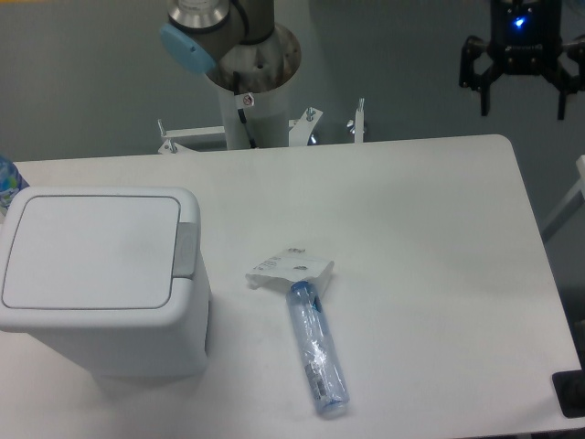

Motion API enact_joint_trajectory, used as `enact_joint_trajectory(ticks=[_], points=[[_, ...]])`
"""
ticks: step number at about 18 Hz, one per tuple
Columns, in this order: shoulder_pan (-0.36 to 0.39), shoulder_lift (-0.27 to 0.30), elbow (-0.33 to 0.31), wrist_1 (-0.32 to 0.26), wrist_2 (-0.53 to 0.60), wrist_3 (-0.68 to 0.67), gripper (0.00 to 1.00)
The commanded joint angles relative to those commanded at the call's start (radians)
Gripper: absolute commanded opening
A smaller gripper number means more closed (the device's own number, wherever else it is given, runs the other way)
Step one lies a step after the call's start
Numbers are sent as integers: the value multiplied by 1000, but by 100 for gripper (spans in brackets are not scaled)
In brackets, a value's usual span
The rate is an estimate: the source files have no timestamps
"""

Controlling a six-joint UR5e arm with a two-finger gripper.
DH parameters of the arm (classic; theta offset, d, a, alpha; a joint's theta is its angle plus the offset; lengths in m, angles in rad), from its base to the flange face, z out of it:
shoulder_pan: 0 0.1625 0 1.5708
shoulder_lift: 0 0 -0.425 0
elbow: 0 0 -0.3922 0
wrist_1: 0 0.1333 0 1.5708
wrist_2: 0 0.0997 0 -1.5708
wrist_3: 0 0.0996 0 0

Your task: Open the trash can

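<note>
From the fixed camera, the large boxy white plastic trash can (101, 279) with rounded corners stands at the near left of the white table (430, 238), its flat hinged lid (90, 249) down and closed. A grey push-button tab (186, 250) sits on the rim at the lid's right edge. The black two-finger gripper (522, 108) hangs high at the upper right, beyond the table's far edge and well apart from the can, its fingers spread wide with nothing between them.

The can looks stiff, smooth and probably light if empty, so a sideways shove might slide it; pressing straight down on the grey tab seems the place to act, rather than gripping the slick lid edge.

Right of the can lie a crumpled white paper scrap (291, 268) and a clear plastic bottle (317, 349) on its side, touching each other. Print on the scrap is too small to read; no brand or writing shows on the can
</note>
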Motion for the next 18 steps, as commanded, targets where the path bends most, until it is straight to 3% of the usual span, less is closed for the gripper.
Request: enact_joint_trajectory(ticks=[9, 18], points=[[-15, 5, -2, -2, -5, -31, 100], [-187, 5, -2, 0, -6, -423, 100]])
